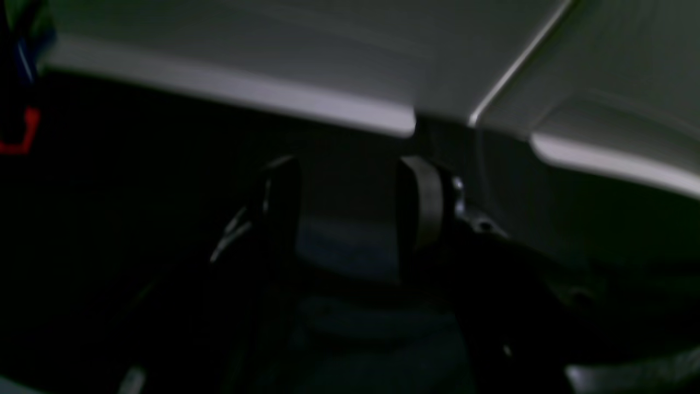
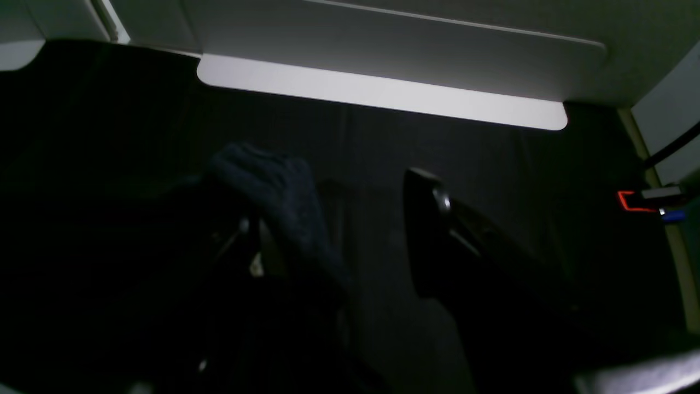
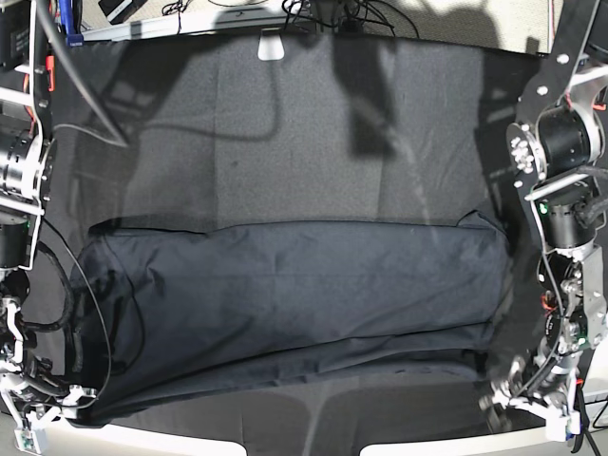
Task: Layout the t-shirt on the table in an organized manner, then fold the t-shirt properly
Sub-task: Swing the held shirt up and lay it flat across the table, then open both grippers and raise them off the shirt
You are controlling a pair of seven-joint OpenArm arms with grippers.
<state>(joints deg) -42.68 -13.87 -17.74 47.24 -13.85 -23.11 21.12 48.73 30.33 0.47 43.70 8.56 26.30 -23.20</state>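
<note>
The dark t-shirt (image 3: 285,294) lies as a wide, lengthwise-folded band across the front half of the black-clothed table (image 3: 285,133). My right gripper (image 3: 52,407) is at the shirt's front-left corner. In the right wrist view, this gripper (image 2: 342,208) has its jaws wide apart, and a fold of the shirt (image 2: 279,191) is draped over one finger. My left gripper (image 3: 508,389) is at the shirt's front-right corner, blurred. In the left wrist view, this gripper (image 1: 350,191) has its fingers apart, with bluish shirt fabric (image 1: 350,251) low between them.
The table's pale edge (image 2: 383,93) runs just beyond the fingers. A red clamp (image 2: 629,201) sits at one corner, and another red clamp shows in the left wrist view (image 1: 22,131). Cables and a white object (image 3: 272,46) lie at the table's far edge. Arm bodies stand on both sides.
</note>
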